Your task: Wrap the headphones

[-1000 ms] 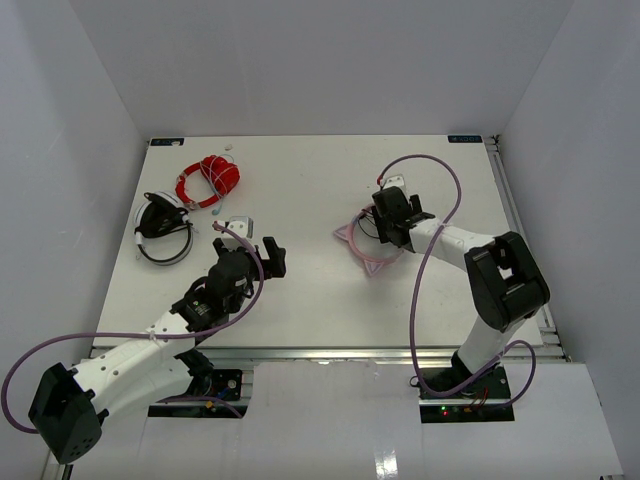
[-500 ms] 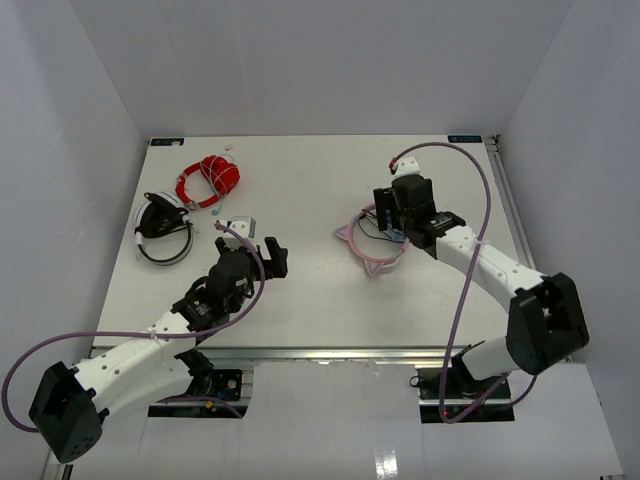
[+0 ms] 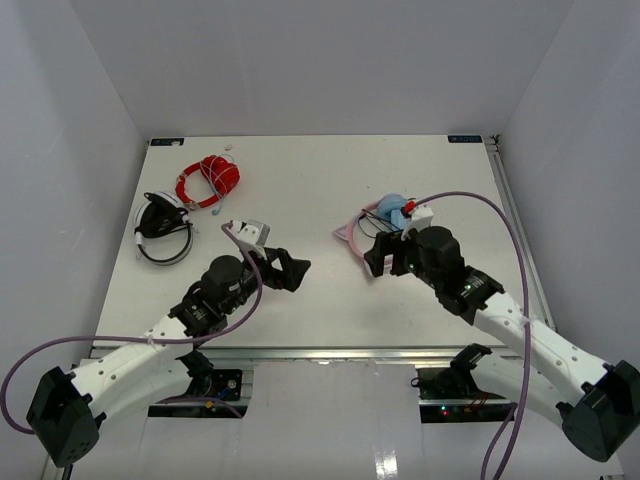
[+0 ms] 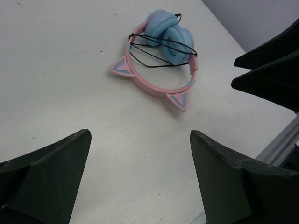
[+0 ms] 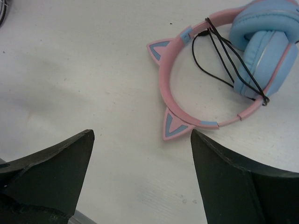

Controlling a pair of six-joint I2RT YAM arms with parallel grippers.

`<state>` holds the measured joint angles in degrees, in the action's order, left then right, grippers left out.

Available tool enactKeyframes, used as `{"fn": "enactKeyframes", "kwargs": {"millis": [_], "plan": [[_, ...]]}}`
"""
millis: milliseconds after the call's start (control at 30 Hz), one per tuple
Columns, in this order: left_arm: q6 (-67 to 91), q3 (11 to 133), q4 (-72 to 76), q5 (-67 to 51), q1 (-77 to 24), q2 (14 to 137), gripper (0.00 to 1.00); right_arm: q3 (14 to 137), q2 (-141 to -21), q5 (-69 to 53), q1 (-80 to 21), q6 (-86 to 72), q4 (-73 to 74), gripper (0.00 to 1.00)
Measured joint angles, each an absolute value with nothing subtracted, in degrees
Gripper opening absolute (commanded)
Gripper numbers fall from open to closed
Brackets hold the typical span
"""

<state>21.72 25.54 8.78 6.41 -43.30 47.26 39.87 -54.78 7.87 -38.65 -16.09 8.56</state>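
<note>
Pink cat-eared plastic headphones (image 4: 168,39) with light-blue earcups, thin dark cable (image 5: 219,51) looped across, lying flat on the white table's (image 3: 300,180) right half; we judge them light, rigid, snag-prone, best taken at the headband (image 5: 164,79); right gripper (image 5: 141,135) near, left gripper (image 4: 140,135) farther off, both spread and empty.

Even, diffuse white light filled the enclosure, bright but without glare on the matte white worktop (image 3: 320,290). Shadows were soft and short, with a faint grey one hugging the pink-banded, blue-cupped headphones (image 5: 259,65). The wrist views were sharp at centre. The left pincer (image 4: 140,133) showed black fingers (image 4: 46,182) soft-edged at the frame's bottom.
</note>
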Motion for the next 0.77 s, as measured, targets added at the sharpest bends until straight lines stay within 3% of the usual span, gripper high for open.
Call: {"fn": "enactKeyframes", "kwargs": {"millis": [167, 367, 767], "plan": [[21.5, 23.0, 9.8, 5.2, -43.6, 39.9, 0.98, 31.9, -46.5, 9.4, -38.6, -20.3, 5.2, 0.90], [21.4, 20.9, 10.8, 8.7, -43.7, 33.0, 0.98, 30.6, -47.7, 13.6, -38.7, -24.8, 4.7, 0.90], [21.5, 20.9, 9.8, 11.9, -43.7, 35.5, 0.98, 30.6, -44.4, 17.7, -38.7, -26.9, 6.0, 0.90]]}}
